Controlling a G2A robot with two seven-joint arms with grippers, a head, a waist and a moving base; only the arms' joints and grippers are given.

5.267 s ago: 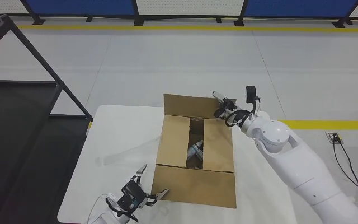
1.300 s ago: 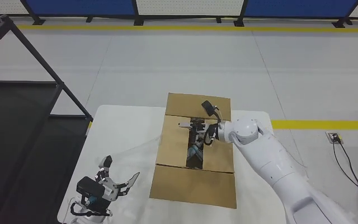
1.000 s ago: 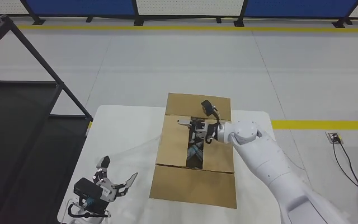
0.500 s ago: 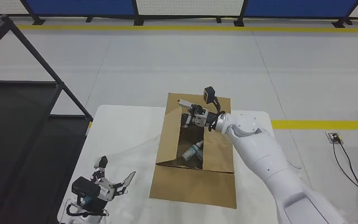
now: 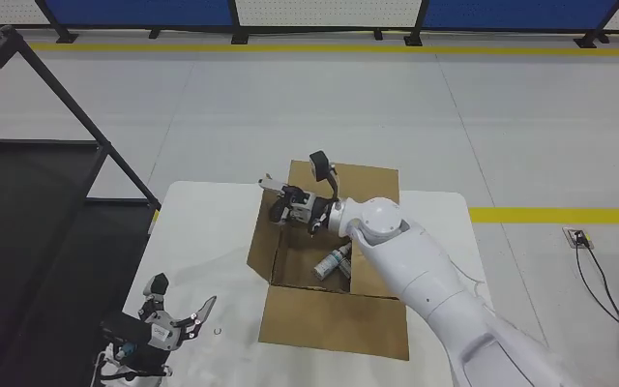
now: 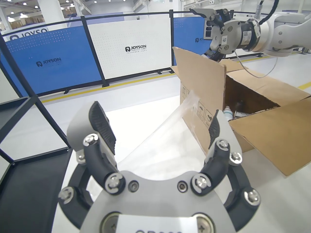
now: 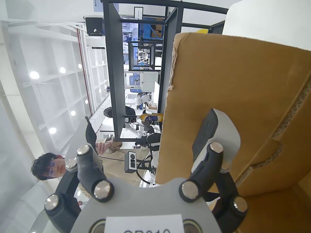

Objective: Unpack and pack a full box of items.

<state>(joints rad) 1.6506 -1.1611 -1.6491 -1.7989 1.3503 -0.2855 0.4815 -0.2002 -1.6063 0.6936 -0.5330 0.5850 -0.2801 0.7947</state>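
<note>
Unpacking: the right claw is straddling a raised side flap of the cardboard box. Its jaws are gaping wide and gripping nothing, with one dark ribbed pad lying against the flap's plain brown face. The box is sitting in the middle of the white counter with its top open, and a pale plastic bottle is lying among other items at the bottom. The left claw is hovering low over the counter's near corner, well apart from the box, its fingers spread and empty.

The corrugated board looks light and stiff, and is likely to hinge only along its crease and spring back if released. It is probably best pressed on the broad face or pinched near the free edge, clear of the ragged corner where the fluting is showing. The bottle appears smooth and rounded, so it may roll or slip, and a grip around its body seems safest.
</note>
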